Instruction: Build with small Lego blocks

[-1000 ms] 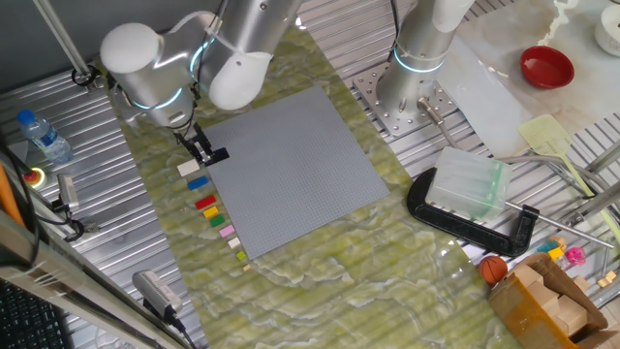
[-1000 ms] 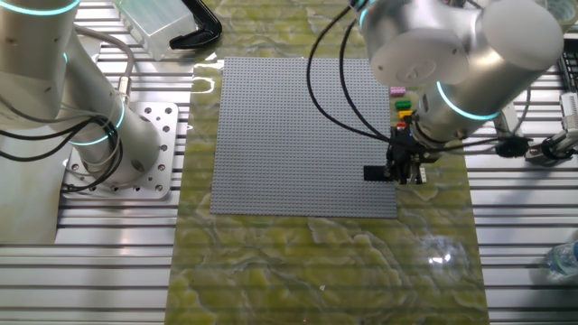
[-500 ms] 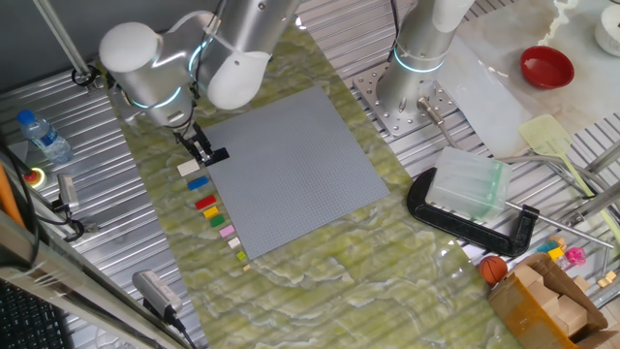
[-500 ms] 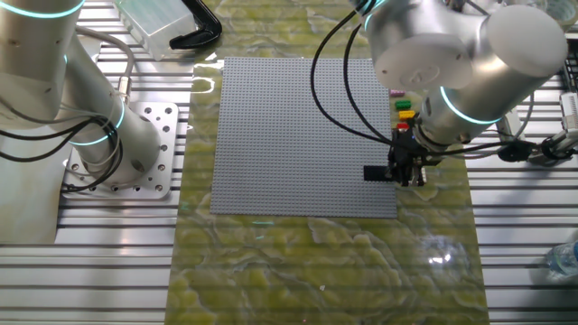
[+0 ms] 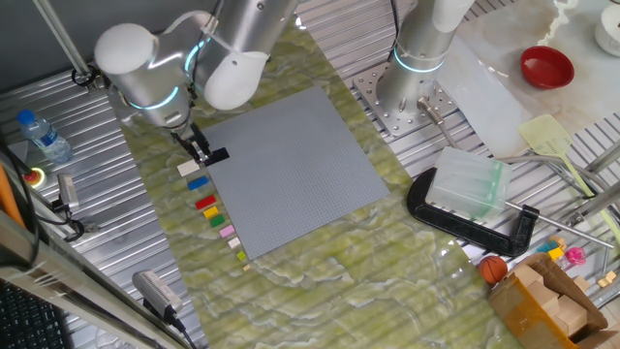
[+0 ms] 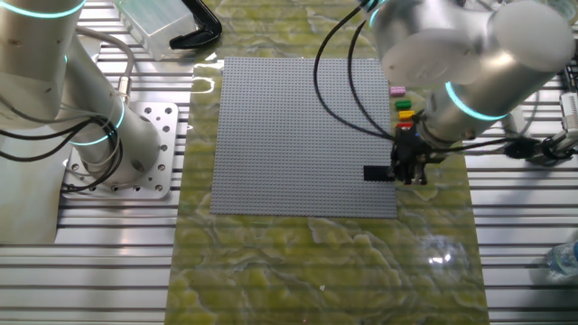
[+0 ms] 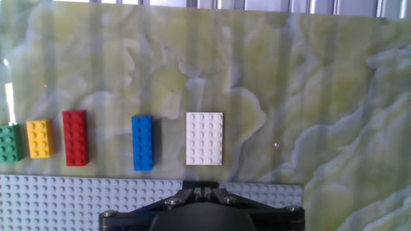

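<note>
Grey baseplate: we see the large studded plastic plate [image 5: 291, 170] lying on the green marbled mat [image 6: 316, 262].
Gripper: the black 2-finger gripper [image 6: 408, 171] hangs at the plate's edge, beside a small black block [image 6: 376, 172]; its fingers are closed on nothing.
Loose bricks: cream-white brick [image 7: 204, 138], blue brick [image 7: 142, 142], red brick [image 7: 74, 137], yellow brick [image 7: 39, 138], green brick [image 7: 9, 142] in 1 row on the mat beside the plate.

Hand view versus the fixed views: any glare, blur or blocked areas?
Hand view: sharp and evenly lit, white brick and blue brick crisp; the hand's dark body fills the bottom edge. The other fixed view: a bright glare spot on the marbled mat. One fixed view: no blur.
</note>
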Tool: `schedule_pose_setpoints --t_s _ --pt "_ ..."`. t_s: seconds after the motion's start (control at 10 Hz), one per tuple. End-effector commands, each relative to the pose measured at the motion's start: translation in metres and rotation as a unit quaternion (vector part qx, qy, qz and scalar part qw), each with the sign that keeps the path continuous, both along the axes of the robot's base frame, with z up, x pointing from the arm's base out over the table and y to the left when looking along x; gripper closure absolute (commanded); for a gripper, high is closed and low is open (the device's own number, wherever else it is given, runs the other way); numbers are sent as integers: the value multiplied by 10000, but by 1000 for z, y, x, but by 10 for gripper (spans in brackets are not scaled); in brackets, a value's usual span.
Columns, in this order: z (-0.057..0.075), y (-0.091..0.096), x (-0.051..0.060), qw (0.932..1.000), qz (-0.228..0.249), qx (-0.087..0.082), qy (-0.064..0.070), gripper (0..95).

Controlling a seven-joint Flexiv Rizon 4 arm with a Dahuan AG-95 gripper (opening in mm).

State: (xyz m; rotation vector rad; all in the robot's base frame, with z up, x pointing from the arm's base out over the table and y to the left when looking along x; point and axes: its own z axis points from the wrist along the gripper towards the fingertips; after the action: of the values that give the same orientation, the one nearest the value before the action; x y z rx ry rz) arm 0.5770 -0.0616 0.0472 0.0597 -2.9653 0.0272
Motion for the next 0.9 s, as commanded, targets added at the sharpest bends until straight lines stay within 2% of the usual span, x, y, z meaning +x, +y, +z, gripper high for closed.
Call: schedule_pose_setpoints --t_s 0.1,0.2,0.3,0.4,0.5,0.7,0.9 --pt "8 -7 8 9999 -13 9 -128 950" --pt "13 -7 14 9996 -107 -17 -243 950" --pt "15 -8 23 9993 -139 -22 -349 760" --pt "15 -9 29 9989 -92 -29 -454 760" --pt "14 -12 38 9982 -105 -31 -589 570" --pt "10 -14 45 9975 -108 -15 -693 570" --pt "2 -16 51 9976 -81 22 -681 570"
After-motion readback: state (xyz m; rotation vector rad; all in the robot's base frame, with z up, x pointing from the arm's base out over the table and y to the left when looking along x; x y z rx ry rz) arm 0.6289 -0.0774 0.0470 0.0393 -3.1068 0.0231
